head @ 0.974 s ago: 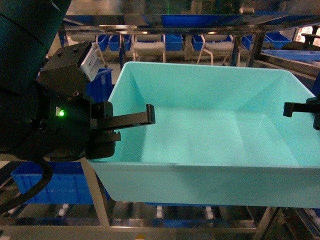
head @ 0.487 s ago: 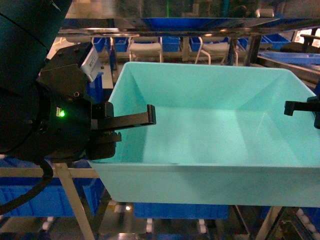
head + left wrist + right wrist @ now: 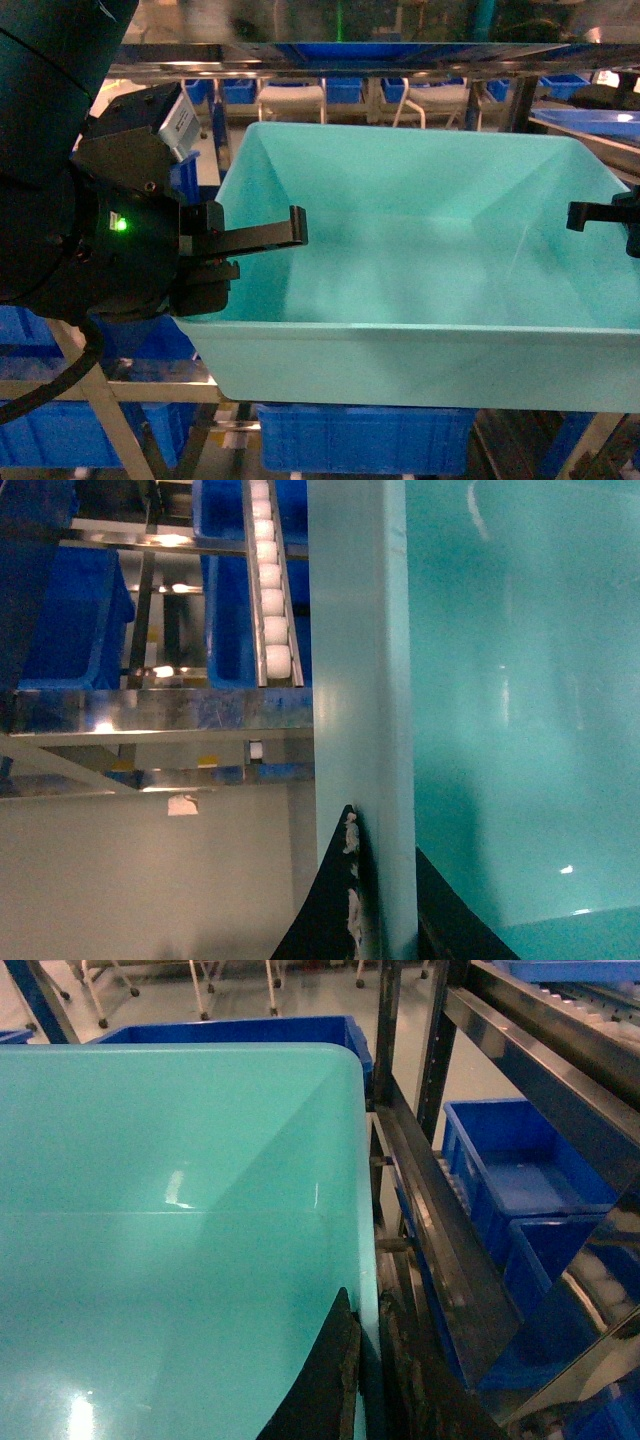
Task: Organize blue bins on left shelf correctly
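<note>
The light turquoise blue bin (image 3: 420,280) is held up in the air between my two grippers, open side up and empty inside. My left gripper (image 3: 262,250) is shut on its left wall, one finger inside and one outside, as the left wrist view shows at the gripper (image 3: 385,905) and bin wall (image 3: 360,680). My right gripper (image 3: 600,222) is shut on the right wall; in the right wrist view the gripper (image 3: 368,1385) pinches the bin's rim (image 3: 365,1210). The left shelf (image 3: 300,55) stands behind and below the bin, with white rollers (image 3: 270,600).
Darker royal-blue ribbed bins sit on the rack under the held bin (image 3: 360,440), to the right (image 3: 510,1170) and to the left (image 3: 70,610). A steel rail (image 3: 450,1230) runs close beside the bin's right wall. White chairs (image 3: 290,98) stand far behind.
The rack's bars and the dark blue bins beneath have shifted in the head view. The turquoise bin and both grippers keep the same grip and the same place in view.
</note>
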